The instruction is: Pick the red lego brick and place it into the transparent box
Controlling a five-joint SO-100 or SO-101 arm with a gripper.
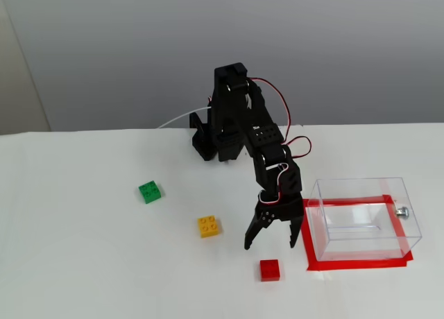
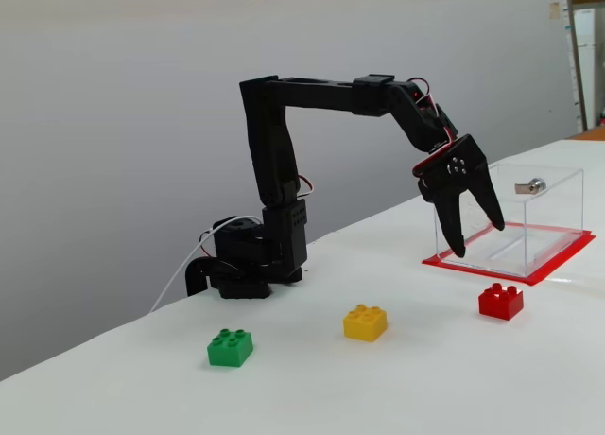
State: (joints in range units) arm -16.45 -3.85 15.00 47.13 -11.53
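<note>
The red lego brick lies on the white table, just left of the red tape in a fixed view. My black gripper hangs above and slightly behind it, pointing down, jaws spread wide open with nothing between them. The transparent box stands empty on a red tape rectangle to the right of the gripper, with a small silver knob on its side.
A yellow brick lies left of the gripper, and a green brick sits farther left. The arm's base stands at the back of the table against a grey wall.
</note>
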